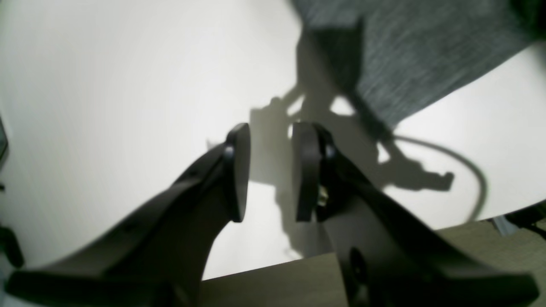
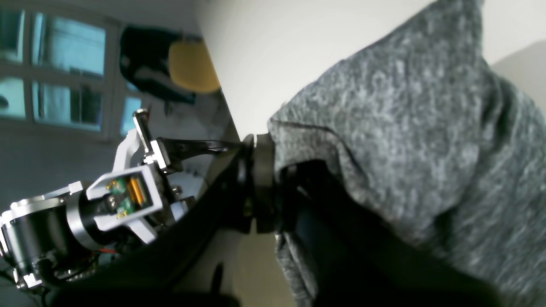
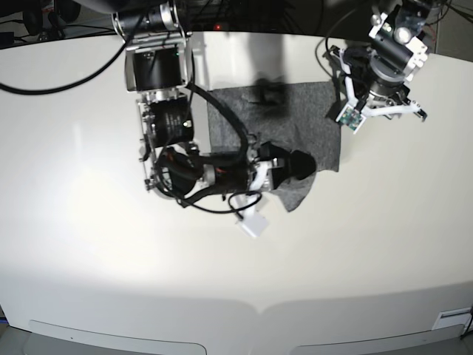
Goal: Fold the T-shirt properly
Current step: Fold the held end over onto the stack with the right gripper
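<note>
The heather-grey T-shirt (image 3: 273,118) lies as a rough rectangle on the white table (image 3: 111,259), toward the back middle. Part of its near edge is pulled up off the table. My right gripper (image 3: 295,164) reaches in from the left and is shut on that part. In the right wrist view the grey knit (image 2: 405,128) drapes over the closed right gripper (image 2: 255,170). My left gripper (image 1: 271,140) hovers open above bare table with nothing between its pads. The shirt's edge (image 1: 418,55) lies beyond it to the right. The left arm (image 3: 388,59) stands at the back right.
Black cables (image 3: 44,81) run along the table's back left. The table's far edge and brown floor (image 1: 273,281) show under the left gripper. A white block (image 3: 253,224) sits beneath the right wrist. The table's rounded front edge (image 3: 259,307) lies near the camera.
</note>
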Robot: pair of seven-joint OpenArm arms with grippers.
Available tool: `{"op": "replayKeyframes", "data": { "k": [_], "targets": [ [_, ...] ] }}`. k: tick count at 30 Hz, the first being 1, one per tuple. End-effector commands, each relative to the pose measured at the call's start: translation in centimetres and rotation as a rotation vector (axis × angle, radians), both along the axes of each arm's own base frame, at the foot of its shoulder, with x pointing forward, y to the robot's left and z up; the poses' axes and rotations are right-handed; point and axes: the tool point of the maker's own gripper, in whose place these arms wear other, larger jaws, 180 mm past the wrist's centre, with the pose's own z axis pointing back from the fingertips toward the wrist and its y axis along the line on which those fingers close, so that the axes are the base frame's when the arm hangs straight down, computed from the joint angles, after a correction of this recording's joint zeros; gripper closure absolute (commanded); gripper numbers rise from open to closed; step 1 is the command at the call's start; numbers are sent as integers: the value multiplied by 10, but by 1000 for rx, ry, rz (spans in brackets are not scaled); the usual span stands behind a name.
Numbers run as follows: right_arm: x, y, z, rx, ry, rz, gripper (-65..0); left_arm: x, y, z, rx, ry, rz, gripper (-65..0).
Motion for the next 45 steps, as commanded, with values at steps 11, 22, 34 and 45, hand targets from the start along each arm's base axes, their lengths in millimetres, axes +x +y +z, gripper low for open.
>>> {"op": "replayKeyframes", "data": {
  "k": [11, 22, 34, 45],
  "targets": [
    [-11, 38, 41, 142, -48, 98, 0, -2, -1, 4, -7, -23, -10, -161],
    [-2, 43, 64, 198, -81, 107, 0, 15, -3, -10, -31, -91, -50, -161],
    [-2, 43, 63, 196, -80, 107, 0, 51, 3, -24, -35, -97, -7, -161],
    [-3, 43, 62, 194, -79, 106, 0, 56, -22, -22, -80, -108, -49, -161]
  ]
}}
